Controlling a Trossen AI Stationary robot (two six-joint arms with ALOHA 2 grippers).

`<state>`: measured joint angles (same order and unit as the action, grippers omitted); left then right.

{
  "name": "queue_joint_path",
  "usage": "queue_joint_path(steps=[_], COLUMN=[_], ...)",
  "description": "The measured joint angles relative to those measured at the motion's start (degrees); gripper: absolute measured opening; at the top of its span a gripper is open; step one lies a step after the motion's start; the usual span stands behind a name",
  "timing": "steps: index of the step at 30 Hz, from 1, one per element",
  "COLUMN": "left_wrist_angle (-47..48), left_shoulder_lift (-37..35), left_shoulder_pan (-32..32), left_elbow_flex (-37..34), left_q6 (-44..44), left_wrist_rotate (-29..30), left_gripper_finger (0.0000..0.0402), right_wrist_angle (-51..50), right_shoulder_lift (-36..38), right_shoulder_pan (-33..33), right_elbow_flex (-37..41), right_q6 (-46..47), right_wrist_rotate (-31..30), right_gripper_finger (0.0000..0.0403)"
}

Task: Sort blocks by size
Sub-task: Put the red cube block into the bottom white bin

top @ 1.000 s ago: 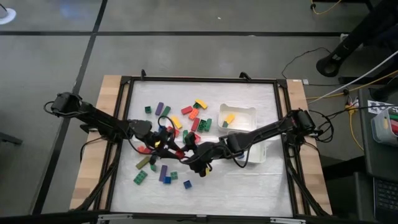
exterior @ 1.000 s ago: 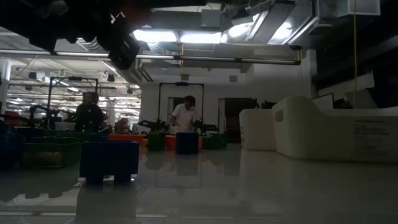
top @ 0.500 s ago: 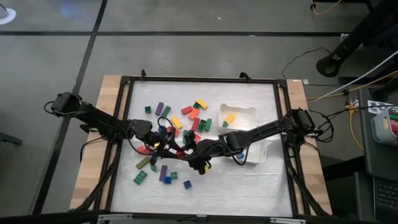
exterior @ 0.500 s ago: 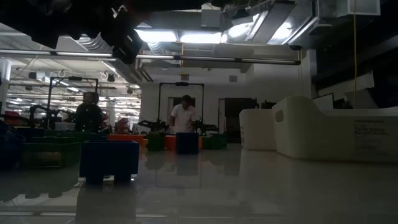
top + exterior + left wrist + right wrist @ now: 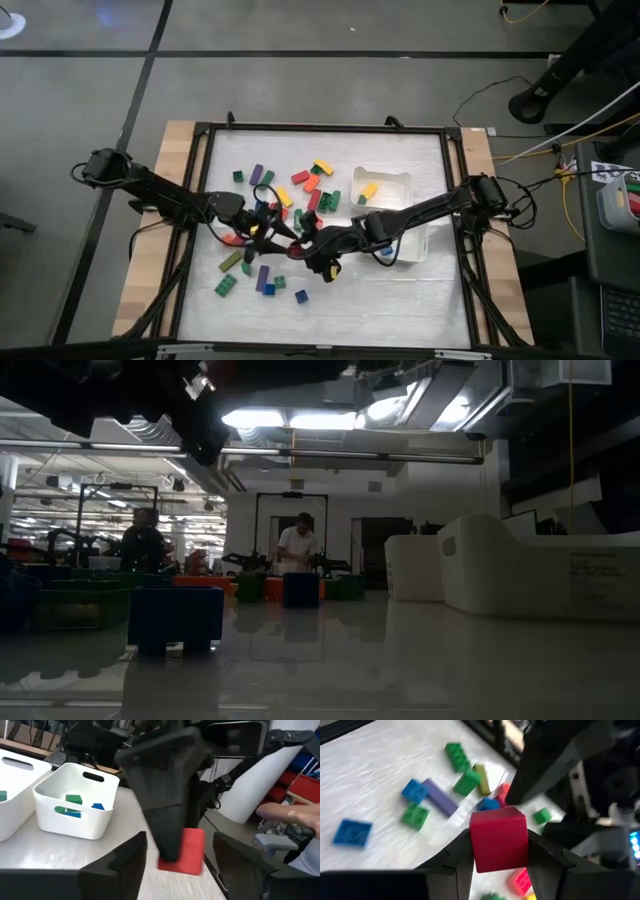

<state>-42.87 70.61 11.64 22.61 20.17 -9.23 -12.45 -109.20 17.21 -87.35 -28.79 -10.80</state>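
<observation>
A red cube block [image 5: 499, 838] sits between the dark right gripper [image 5: 497, 851] jaws. Scattered over the white tabletop [image 5: 400, 300] are green blocks [image 5: 460, 767], a purple bar [image 5: 440, 796], blue blocks [image 5: 353, 831], a yellow bar [image 5: 322, 166] and orange and red pieces near the far edge. The white trays [image 5: 76, 800] near the right edge hold green and blue blocks; one [image 5: 383, 187] holds a yellow block [image 5: 369, 189]. Both arms are black, and so is the left gripper [image 5: 262, 228]. The tabletop's frame is black, over pale wood.
</observation>
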Motion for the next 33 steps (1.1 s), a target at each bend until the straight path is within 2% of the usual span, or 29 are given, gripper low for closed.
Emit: queue_joint_path(steps=[3,8,17,22,26,31,33], left_wrist_angle=[0.04,0.42,2.43,2.34,2.29,2.69,6.7], left_shoulder_lift=[0.0,-0.02,-0.11,-0.11,-1.28,-4.67,-6.35], left_shoulder_pan=[0.0,0.0,0.05,0.26,2.06,5.65,7.12], left_elbow_flex=[0.0,0.0,0.0,0.0,0.0,0.0,0.79], left_q6=[-1.24,-1.04,-4.29,-3.85,-4.07,-2.24,-0.81], left_wrist_rotate=[-0.09,-0.24,-0.35,-0.49,-0.8,-0.88,0.05], left_gripper_finger=[0.0233,0.0235,0.023,0.0224,0.0216,0.021,0.0209], right_wrist_angle=[-5.68,-18.45,-48.05,-64.92,-68.67,-66.59,-66.4], right_shoulder_lift=[0.27,2.35,8.74,9.02,8.95,8.94,8.93], right_shoulder_pan=[0.02,0.09,0.09,0.09,0.04,0.02,0.02], right_elbow_flex=[0.0,0.0,-0.04,0.16,2.78,6.18,7.26], right_q6=[3.03,9.74,28.82,39.55,44.42,45.25,45.28], right_wrist_rotate=[0.01,0.02,-0.08,-0.58,1.01,4.28,4.92], right_gripper_finger=[0.014,0.0136,0.0147,0.0148,0.0149,0.0149,0.0149])
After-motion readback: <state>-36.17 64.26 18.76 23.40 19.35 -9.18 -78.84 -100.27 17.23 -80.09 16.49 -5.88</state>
